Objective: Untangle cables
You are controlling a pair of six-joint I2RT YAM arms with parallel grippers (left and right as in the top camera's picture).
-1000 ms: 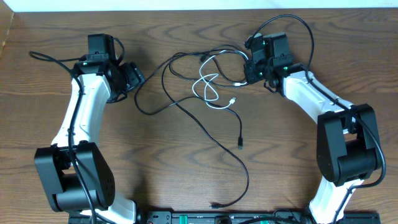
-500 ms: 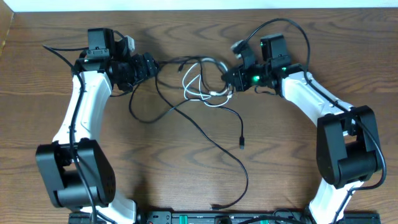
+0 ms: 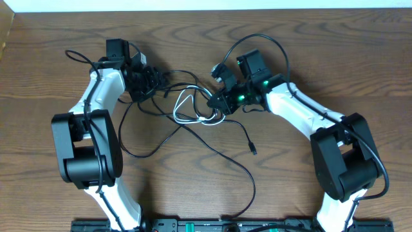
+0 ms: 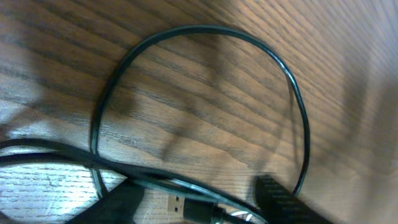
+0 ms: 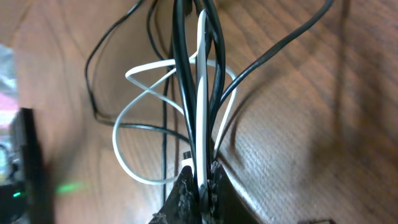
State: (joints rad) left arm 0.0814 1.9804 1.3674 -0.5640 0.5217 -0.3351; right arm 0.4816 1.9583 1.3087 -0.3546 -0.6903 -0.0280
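The cables lie tangled at the table's middle: a white cable [image 3: 187,117] looped among thin black cables [image 3: 212,138], one of which trails toward the front and another ends in a plug [image 3: 253,149]. My right gripper [image 3: 217,100] is shut on the white cable [image 5: 202,93] together with black strands [image 5: 181,74], which run straight up from its fingertips [image 5: 200,180]. My left gripper [image 3: 156,80] sits at the tangle's left end. In its wrist view its jaws [image 4: 199,202] stand apart, with a USB plug [image 4: 180,204] and a black cable [image 4: 155,180] lying between them, and a black loop [image 4: 292,87] beyond.
Thicker black arm cables arc behind each wrist [image 3: 77,55] [image 3: 257,38]. The table's back edge [image 3: 206,8] runs along the top. Both arm bases and a black rail [image 3: 225,225] line the front edge.
Both grippers moved toward the centre. The right one dragged its held cables leftward, bunching the tangle. The left gripper reached the tangle's left end and its jaws narrowed.
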